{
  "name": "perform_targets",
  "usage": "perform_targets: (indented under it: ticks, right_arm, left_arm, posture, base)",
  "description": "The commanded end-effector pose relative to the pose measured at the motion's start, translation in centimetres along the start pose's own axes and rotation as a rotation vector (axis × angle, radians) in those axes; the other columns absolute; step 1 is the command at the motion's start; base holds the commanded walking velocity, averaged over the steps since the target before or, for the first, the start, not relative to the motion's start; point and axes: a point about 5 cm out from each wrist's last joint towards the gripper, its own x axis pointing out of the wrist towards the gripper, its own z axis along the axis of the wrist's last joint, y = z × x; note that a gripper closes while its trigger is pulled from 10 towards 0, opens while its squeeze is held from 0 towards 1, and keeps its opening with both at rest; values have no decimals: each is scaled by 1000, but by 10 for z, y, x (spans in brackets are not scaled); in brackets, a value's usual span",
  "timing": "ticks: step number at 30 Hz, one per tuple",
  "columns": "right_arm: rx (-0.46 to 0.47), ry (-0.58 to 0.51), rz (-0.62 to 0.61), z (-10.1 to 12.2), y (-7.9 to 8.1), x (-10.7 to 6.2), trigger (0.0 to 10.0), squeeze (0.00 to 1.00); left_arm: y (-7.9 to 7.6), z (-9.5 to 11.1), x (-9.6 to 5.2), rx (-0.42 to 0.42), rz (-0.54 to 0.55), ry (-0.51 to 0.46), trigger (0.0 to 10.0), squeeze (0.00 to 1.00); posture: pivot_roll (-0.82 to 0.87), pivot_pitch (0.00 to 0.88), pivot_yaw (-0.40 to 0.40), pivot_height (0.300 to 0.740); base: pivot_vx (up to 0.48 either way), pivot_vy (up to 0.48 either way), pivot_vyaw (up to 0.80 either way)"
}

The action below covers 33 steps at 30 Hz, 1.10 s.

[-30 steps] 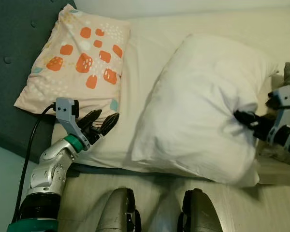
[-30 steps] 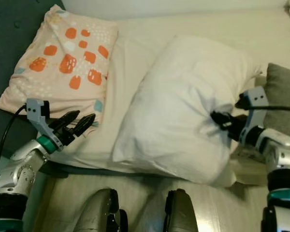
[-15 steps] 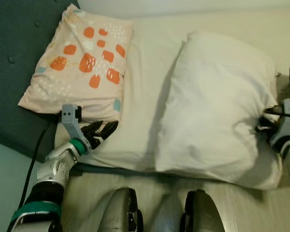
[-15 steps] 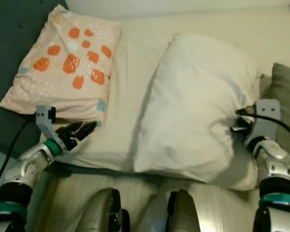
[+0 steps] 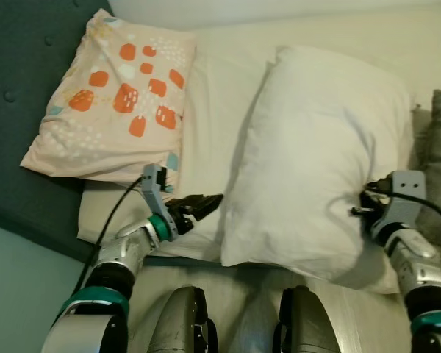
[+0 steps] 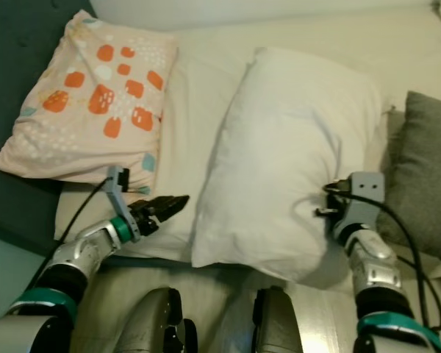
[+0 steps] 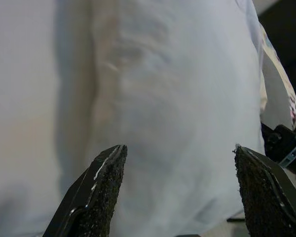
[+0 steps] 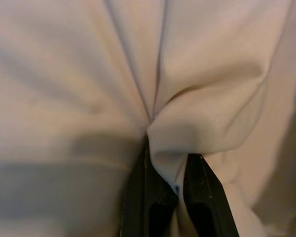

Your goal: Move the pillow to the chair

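The large plump white fabric pillow point(image 5: 320, 154) lies on the cream-sheeted bed point(image 5: 220, 95), its long axis running from the near edge of the mattress away toward the far side, tilted slightly so the far end leans to the robot's right. Its near corners overhang the mattress edge above the robot's two grey feet point(image 5: 184, 323).

The right gripper point(image 8: 166, 190) is clamped on a pinch of the pillow's cloth at its right side, and soft folds radiate from the black fingers point(image 8: 138, 197). The left gripper point(image 5: 198, 207) hovers with its fingers spread apart, just beside the pillow's left edge and pointing at it; in the left wrist view the textured black fingertips point(image 7: 101, 190) frame the smooth white cover without touching it.

To the left, against the dark teal padded headboard point(image 5: 22, 66), rests a pale pink pillow with orange blotches point(image 5: 110, 95). A grey woven cushion point(image 6: 422, 169) lies just right of the white pillow, beside the right arm.
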Motion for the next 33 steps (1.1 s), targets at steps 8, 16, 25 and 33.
perform_targets:
  ticks: [8,16,25,33]
  right_arm:
    - [1,46,149,-23,48,-8,0,0]
    - [39,-1,163,-9,59,-9,0,0]
    - [258,-26,87,-11,74,-9,10000,0]
    - [306,-59,99,-9,85,-11,10000,0]
  left_arm:
    - [17,-16,-13,11,127,3,10000,1000]
    - [28,-3,-22,80,230,-57,10000,1000]
    - [37,22,-32,351,379,-91,10000,0]
    - [39,28,-34,377,414,-106,10000,0]
  posture:
    - [-73,225,203,621]
    - [-92,247,180,621]
    - [-43,250,143,621]
    - [-23,247,150,616]
  base:
    - [0,0,0]
    - [0,0,0]
    - [0,0,0]
    - [0,0,0]
